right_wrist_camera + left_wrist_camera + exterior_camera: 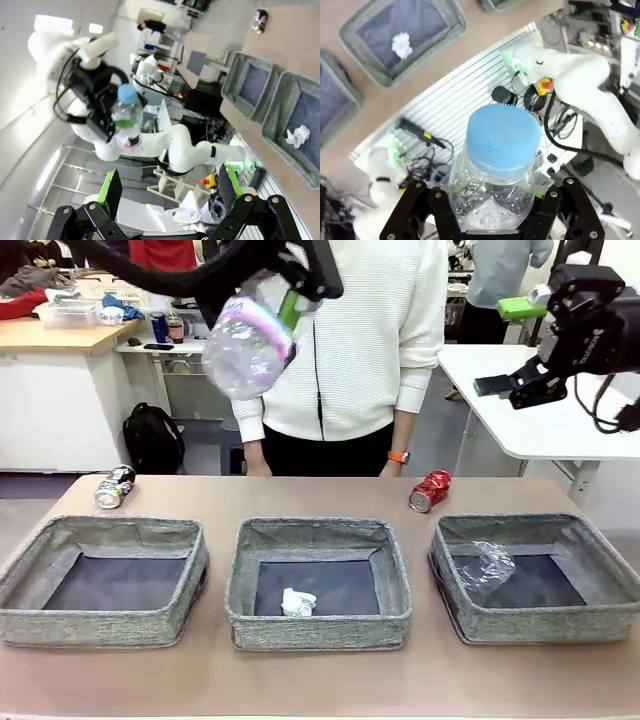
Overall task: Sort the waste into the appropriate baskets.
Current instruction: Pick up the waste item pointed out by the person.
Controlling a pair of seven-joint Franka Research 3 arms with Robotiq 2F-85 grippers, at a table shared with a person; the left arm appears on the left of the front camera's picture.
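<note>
Grey middle basket holds paper ball; right basket, plastic cup

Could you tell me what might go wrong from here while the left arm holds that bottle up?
1. The left gripper grips the bottle high over the table; released from there, it might bounce out of a basket.
2. It hangs nearer the middle basket, which holds the paper ball, than the right basket with the plastic cup; a drop here would probably mis-sort it.
</note>
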